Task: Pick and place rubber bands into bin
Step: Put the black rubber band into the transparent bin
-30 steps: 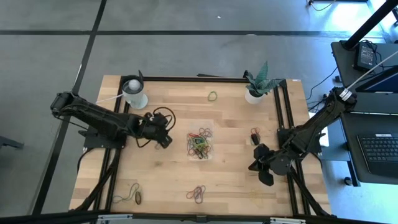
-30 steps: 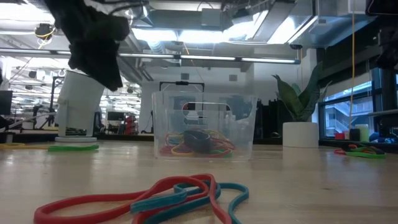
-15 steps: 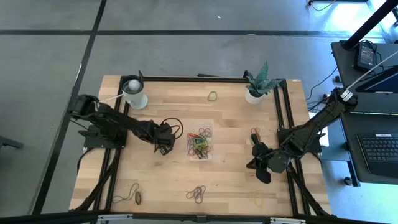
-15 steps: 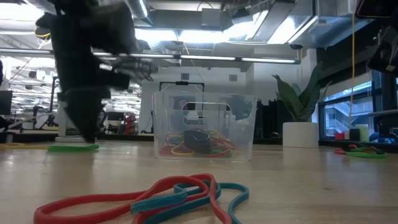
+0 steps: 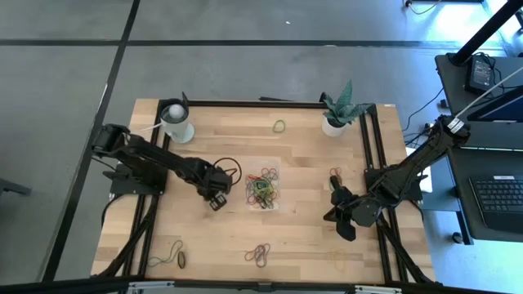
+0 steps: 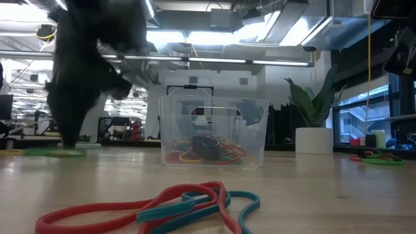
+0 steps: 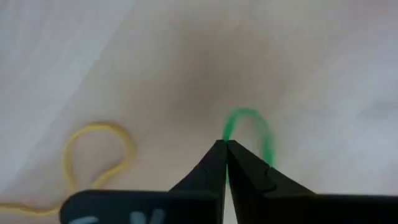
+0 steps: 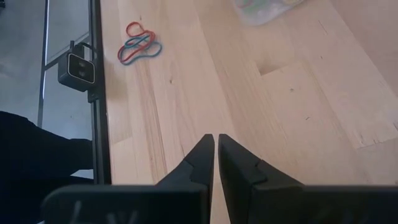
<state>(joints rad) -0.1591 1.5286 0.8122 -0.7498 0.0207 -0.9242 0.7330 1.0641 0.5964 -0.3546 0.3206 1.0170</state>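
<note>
I work over a pale wooden table [image 5: 302,155] framed by black rails, standing on a grey floor; past it, at table height, lies a bright hall with ceiling lights and windows. My left gripper [image 7: 225,145] is down at the boards just left of the bin [image 5: 263,186], its fingertips pressed together on a green rubber band [image 7: 249,127] whose loop arcs out beyond the tips; a yellow rubber band [image 7: 96,152] lies flat on the wood nearby. The bin, clear plastic, sits near the table's middle with a tangle of coloured bands [image 6: 207,149] inside it. My right gripper [image 8: 216,144] hangs over the right part of the table with its fingers closed on nothing, bare boards under it. Loose bands remain well apart: a red and blue cluster [image 5: 259,255] near the front edge, a green loop [image 5: 279,126] toward the back edge, a small bunch [image 5: 335,175] close to my right arm, and another loop [image 5: 176,256] at the front left corner. A white cup [image 5: 176,122] stands at the back left and a potted plant [image 5: 337,114] at the back right, leaving the centre and front of the boards open. In the low view my left arm is a dark smear [image 6: 84,71] hiding part of the room, and I cannot tell there where its tips meet the wood. A desk with a laptop [image 5: 497,196] is cut off at the right.
</note>
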